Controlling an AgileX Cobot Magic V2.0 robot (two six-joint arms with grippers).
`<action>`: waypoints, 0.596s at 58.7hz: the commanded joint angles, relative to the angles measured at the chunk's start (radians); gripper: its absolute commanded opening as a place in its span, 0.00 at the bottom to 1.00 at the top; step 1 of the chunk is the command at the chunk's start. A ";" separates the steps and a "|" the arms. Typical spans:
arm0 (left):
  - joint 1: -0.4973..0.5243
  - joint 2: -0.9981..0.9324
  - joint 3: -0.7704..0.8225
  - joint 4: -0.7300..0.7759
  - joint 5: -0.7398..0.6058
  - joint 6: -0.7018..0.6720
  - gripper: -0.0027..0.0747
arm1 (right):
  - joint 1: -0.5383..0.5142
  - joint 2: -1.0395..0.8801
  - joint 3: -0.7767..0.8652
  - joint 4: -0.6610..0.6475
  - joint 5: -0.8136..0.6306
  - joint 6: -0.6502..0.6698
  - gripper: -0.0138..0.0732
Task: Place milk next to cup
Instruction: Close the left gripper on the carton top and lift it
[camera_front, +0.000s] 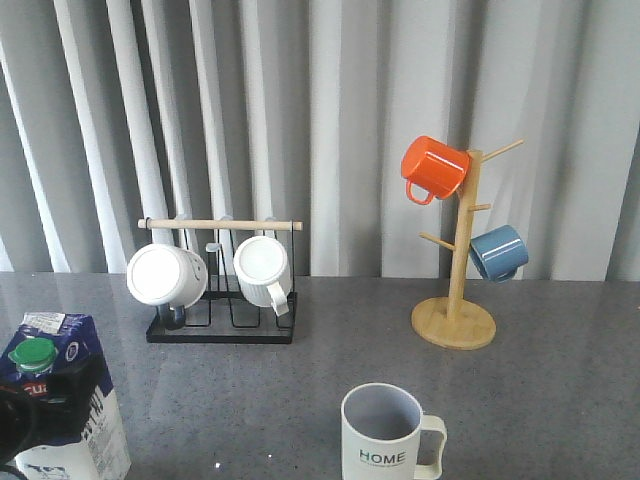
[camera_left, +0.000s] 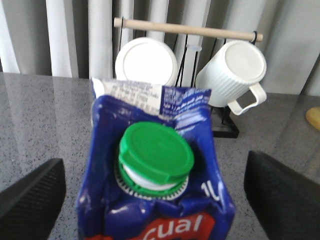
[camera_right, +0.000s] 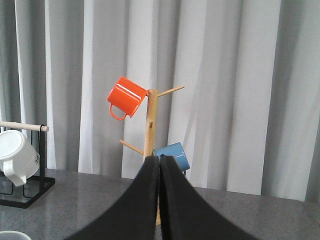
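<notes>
I see the milk carton (camera_front: 58, 400) standing at the lower left of the front view, well apart from the HOME cup (camera_front: 389, 435), which is at the lower middle with its handle to the right. In the left wrist view my left hand (camera_left: 155, 187) is open wide, one dark finger (camera_left: 32, 197) on each side of the carton and the green cap (camera_left: 156, 157) in the middle; whether the pads touch the walls already, I cannot tell. My right hand (camera_right: 160, 200) is pressed shut and holds nothing. I judge the step is the grasp: I should close evenly on the carton's sides below the folded top, because the walls are soft and can dent. Then I would lift only a little, keep the carton upright, carry it toward the right of the frame over the grey table (camera_front: 300, 390), and put it down just beside the cup on its bare left side, without a push against it.
</notes>
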 joint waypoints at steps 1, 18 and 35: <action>-0.006 0.010 -0.035 -0.013 -0.081 -0.010 0.96 | -0.005 -0.001 -0.026 -0.006 -0.069 -0.004 0.15; -0.006 0.050 -0.035 -0.013 -0.097 -0.009 0.63 | -0.005 -0.001 -0.026 -0.006 -0.069 -0.004 0.15; -0.006 0.050 -0.035 -0.013 -0.113 -0.008 0.17 | -0.005 -0.001 -0.026 -0.006 -0.069 -0.004 0.15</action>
